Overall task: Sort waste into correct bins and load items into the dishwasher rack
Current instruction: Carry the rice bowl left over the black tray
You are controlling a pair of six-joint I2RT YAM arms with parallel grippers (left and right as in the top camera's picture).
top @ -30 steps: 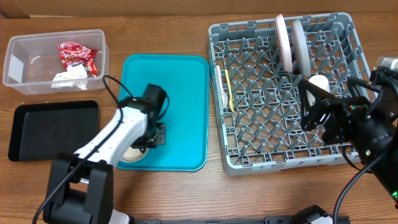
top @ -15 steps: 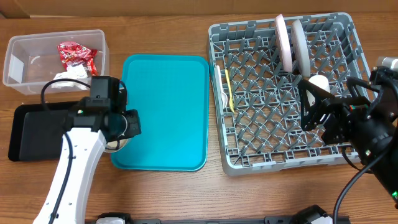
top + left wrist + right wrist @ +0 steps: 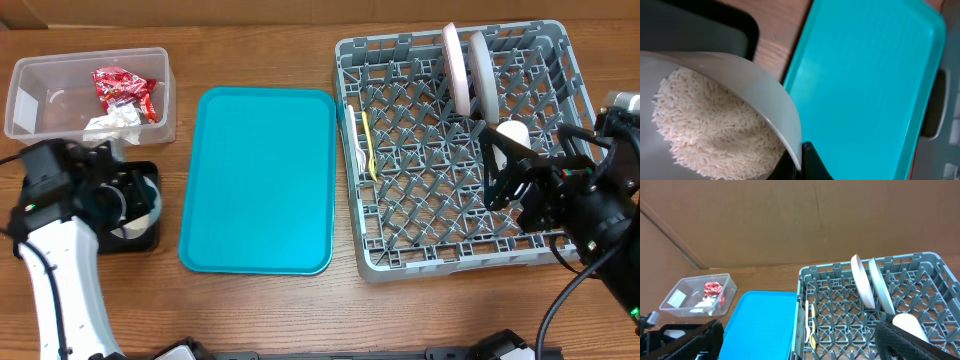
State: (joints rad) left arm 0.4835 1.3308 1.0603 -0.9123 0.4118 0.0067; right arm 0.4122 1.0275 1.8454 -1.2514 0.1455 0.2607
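Note:
My left gripper (image 3: 113,200) is shut on the rim of the pale bowl (image 3: 138,208) and holds it over the black tray (image 3: 143,242). In the left wrist view the gripper (image 3: 801,159) pinches the bowl (image 3: 767,95), which is full of white rice grains (image 3: 710,127). The clear tub (image 3: 40,100) holds the red wrapper (image 3: 124,88) and the white napkin (image 3: 110,125). The grey rack (image 3: 400,255) holds two upright plates (image 3: 458,65), the white cup (image 3: 513,132), the yellow spoon (image 3: 371,152) and the white fork (image 3: 356,150). My right gripper (image 3: 520,180) is open and empty above the rack. No foil ball is in view.
The large teal tray (image 3: 258,180) lies between the bins and the rack with nothing on it. The black tray's corner (image 3: 700,25) and the teal tray (image 3: 865,75) show beneath the bowl. A brown cardboard wall (image 3: 790,220) stands behind the table.
My left arm has carried the bowl leftward off the teal tray to above the black tray. The right arm has not moved.

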